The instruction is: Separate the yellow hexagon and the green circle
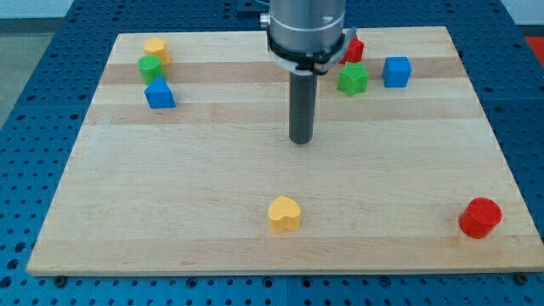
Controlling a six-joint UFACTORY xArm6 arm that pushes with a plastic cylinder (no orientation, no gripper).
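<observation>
The yellow hexagon (156,48) sits at the board's top left corner. The green circle (150,69) touches it just below. A blue block (159,93) lies right under the green circle. My tip (301,140) is near the middle of the board, far to the right of these blocks and touching none.
A green star-shaped block (353,79), a blue cube (396,71) and a red block (354,49) partly hidden by the arm sit at the top right. A yellow heart (285,214) lies at the bottom middle. A red cylinder (480,218) is at the bottom right.
</observation>
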